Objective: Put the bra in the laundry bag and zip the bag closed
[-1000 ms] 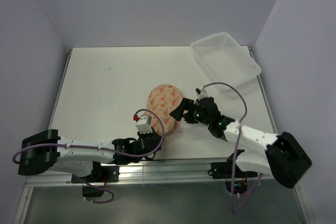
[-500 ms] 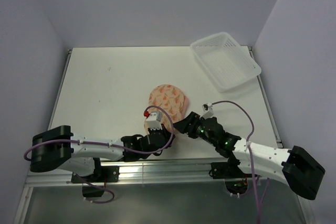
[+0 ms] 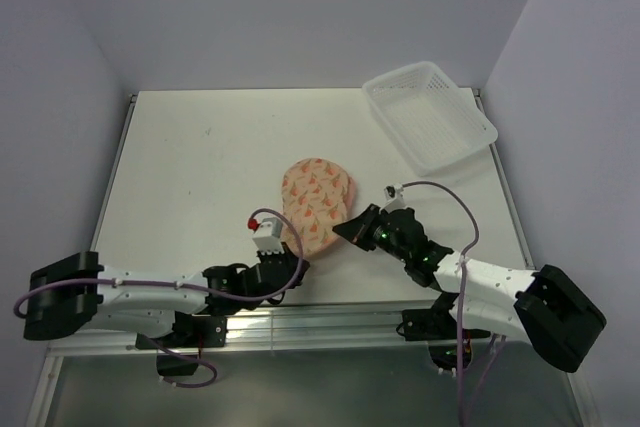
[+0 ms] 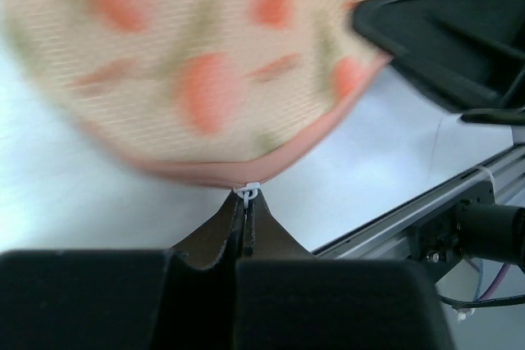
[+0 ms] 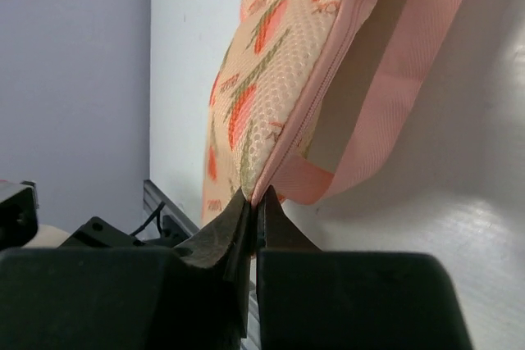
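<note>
The laundry bag (image 3: 316, 202), a cream pouch with orange print, lies near the table's front middle. The bra is hidden from every view. My left gripper (image 3: 291, 250) is at the bag's near end, shut on the small white zipper pull (image 4: 248, 193) that hangs from the pink zipper edge. My right gripper (image 3: 346, 233) comes in from the right and is shut on the bag's pink seam (image 5: 283, 171), just beside the pink loop (image 5: 394, 96). In the left wrist view, the bag (image 4: 205, 63) fills the top and the right gripper's black fingers (image 4: 443, 30) show at upper right.
A white plastic lattice basket (image 3: 430, 117) sits tilted at the back right corner of the table. The aluminium rail (image 3: 330, 322) runs along the near edge, just in front of both grippers. Purple walls close in on left, back and right.
My right gripper was open and has shut on the bag's edge. The left arm swung right, then back left, still holding the zipper pull; the bag shifted slightly.
</note>
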`<move>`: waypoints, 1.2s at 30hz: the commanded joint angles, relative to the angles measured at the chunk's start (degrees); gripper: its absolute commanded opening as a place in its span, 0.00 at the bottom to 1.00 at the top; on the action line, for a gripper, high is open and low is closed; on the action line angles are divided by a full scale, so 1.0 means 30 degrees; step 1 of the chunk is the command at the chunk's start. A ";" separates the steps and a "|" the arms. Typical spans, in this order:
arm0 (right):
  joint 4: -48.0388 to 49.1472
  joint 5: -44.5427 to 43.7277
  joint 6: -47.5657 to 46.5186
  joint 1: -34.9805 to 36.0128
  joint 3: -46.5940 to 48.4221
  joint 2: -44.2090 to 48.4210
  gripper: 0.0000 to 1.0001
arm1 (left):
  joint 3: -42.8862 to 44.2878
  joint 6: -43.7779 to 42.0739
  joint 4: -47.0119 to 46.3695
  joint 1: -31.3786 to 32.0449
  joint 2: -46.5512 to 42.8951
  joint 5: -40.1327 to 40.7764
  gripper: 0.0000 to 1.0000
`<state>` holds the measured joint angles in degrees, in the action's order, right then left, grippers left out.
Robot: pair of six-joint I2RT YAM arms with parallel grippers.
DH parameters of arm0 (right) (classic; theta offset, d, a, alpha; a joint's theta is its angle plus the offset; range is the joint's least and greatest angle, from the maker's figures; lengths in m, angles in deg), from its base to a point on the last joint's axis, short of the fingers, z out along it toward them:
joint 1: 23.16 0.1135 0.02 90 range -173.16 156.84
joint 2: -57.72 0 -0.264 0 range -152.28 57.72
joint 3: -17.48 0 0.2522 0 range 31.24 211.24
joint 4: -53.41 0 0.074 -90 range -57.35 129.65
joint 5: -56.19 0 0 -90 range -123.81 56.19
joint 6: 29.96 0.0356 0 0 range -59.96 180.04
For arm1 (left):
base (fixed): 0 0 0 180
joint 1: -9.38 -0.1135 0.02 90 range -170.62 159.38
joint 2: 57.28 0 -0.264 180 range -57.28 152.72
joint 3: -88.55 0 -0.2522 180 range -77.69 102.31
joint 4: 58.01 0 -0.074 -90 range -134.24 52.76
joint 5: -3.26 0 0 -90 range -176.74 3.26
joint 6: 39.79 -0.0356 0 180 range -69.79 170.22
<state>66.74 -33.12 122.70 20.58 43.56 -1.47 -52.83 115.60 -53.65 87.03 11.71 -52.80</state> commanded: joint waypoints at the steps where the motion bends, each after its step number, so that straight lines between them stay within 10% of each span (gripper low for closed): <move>1: 0.0053 0.1550 -0.2131 -0.2244 0.1196 -0.0422 0.00 | -0.1693 0.1552 0.2722 0.0104 -0.2747 0.1051 0.00; 11: -0.3258 0.4454 -0.6729 -0.5383 0.6518 -0.4402 0.00 | -0.3571 0.3168 0.7532 0.0191 -0.8259 0.2254 0.00; 20: -0.6829 0.5369 -1.1001 -0.6435 1.1772 -0.9563 0.00 | -0.0234 0.0413 0.7379 0.1335 -0.2733 0.3740 0.00; 25: -0.7945 0.5159 -1.1685 -0.7844 1.1979 -0.9476 0.00 | -0.1749 -0.2075 0.4993 -0.1355 -0.3102 0.1325 0.00; 30: -0.6723 0.5453 -1.0019 -0.6411 1.0314 -0.8045 0.80 | -0.1758 -0.2109 0.1144 -0.2152 -0.3049 -0.0092 0.00; 36: -0.1979 0.3552 -0.4952 -0.3514 0.4016 -0.3298 0.96 | -0.0700 -0.1261 -0.0901 -0.1742 -0.1056 0.0027 0.00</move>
<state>51.42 -17.74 100.05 6.42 60.59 -16.16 -57.94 111.34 -49.70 81.24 6.64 -51.58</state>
